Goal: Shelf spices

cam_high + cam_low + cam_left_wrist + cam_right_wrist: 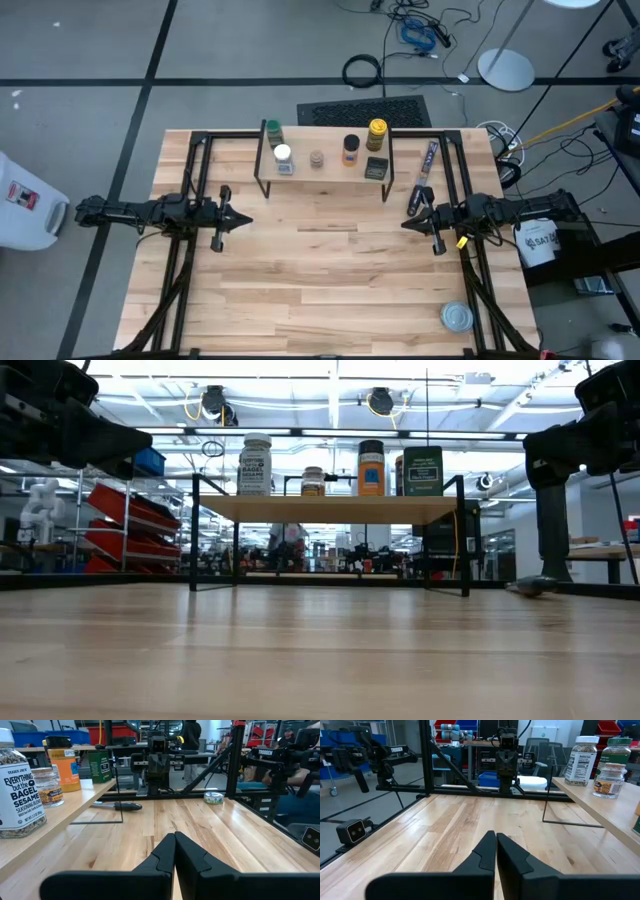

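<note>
The shelf (pixel 325 172) stands at the table's far middle, a light plank (pixel 330 508) on thin black legs. All the spices stand on its top: green-lidded jar (pixel 273 133), white-lidded jar (pixel 283 158), small clear-brownish jar (pixel 317 159), orange jar (pixel 350 150), yellow-lidded jar (pixel 377 133) and dark square tin (pixel 376 168). My left gripper (pixel 243 219) hovers shut over the table's left middle, pointing right. My right gripper (pixel 405 222) hovers shut over the right middle, pointing left. Neither touches anything.
A long thin tool with a black handle lies on the table just right of the shelf. A flat round silver tin (pixel 457 317) sits near the table's near right corner. Bare wooden table (pixel 330 280) lies between the two grippers and toward the near edge.
</note>
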